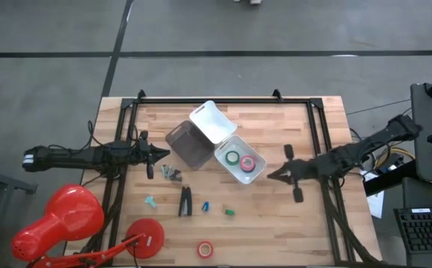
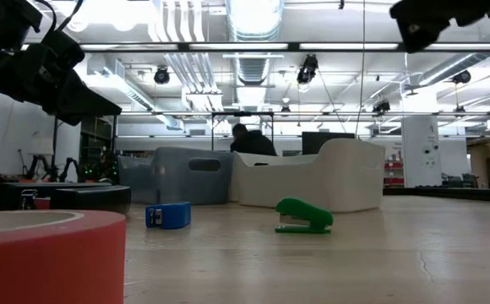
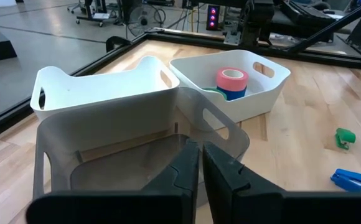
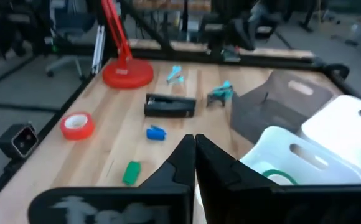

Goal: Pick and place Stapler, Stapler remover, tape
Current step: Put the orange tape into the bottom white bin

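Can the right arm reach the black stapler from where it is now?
Probably yes. The right gripper, shut, hovers beside the white bin; the stapler lies in the open, with only small items nearby.

Three plastic bins, grey (image 1: pixel 188 145) and two white (image 1: pixel 213 122) (image 1: pixel 240 158), crowd the table's middle. The slim black stapler (image 1: pixel 185 201) sits on open wood; red desk lamp (image 1: pixel 145 237) nearby at the left corner.

Three bins (image 1: pixel 229 149) cluster at table (image 1: pixel 320 134) centre. Three tape rolls (image 1: pixel 240 159) sit in right bin. Stapler (image 1: pixel 186 201) lies on table in front of bins. Lone roll (image 1: pixel 205 249) near front edge. Lamp base (image 1: pixel 147 238) at front left.
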